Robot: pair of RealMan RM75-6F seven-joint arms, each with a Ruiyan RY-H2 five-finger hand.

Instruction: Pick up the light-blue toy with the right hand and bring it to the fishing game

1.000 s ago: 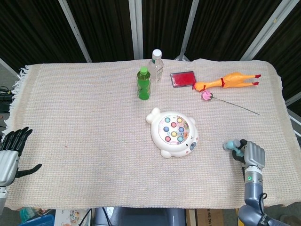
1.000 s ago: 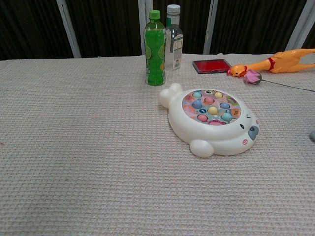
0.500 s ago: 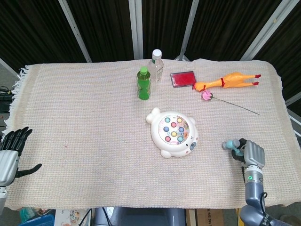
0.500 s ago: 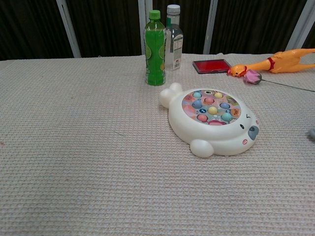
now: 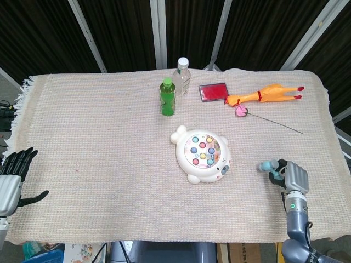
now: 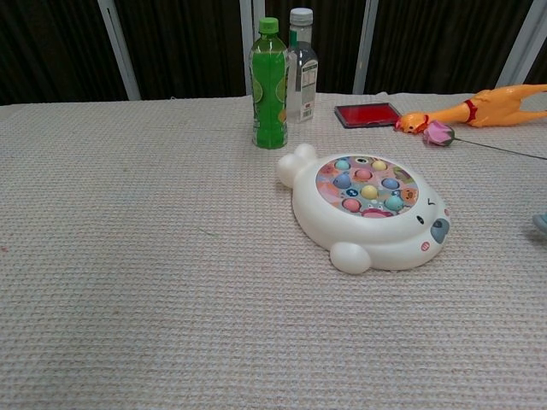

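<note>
One white bear-shaped plastic fishing game (image 5: 202, 154) with coloured fish in its round face lies near the middle of the beige woven tablecloth (image 5: 98, 137). Behind it stand two bottles, touching or nearly so: a green drink bottle with a green cap (image 5: 168, 97) and a clear bottle with a white cap (image 5: 182, 76). Further right along the far side lie one flat red rectangular case (image 5: 213, 91), one orange rubber chicken (image 5: 265, 94) and one pink artificial rose on a thin stem (image 5: 242, 110).

The single small light-blue toy (image 5: 267, 166) is held in the right hand (image 5: 290, 178), whose fingers are curled around it, well to the right of the fishing game and near the cloth's right front corner. In the chest view only a sliver of the toy (image 6: 541, 223) shows at the right frame edge. The left hand (image 5: 12, 178) hangs off the cloth's left front edge, fingers spread apart and holding nothing.

Bare cloth lies between the toy and the game, and the whole left half of the cloth is open.

Compared with a second ago, the right hand and toy have shifted very slightly toward the game and away from the front edge; everything else is unmoved.
</note>
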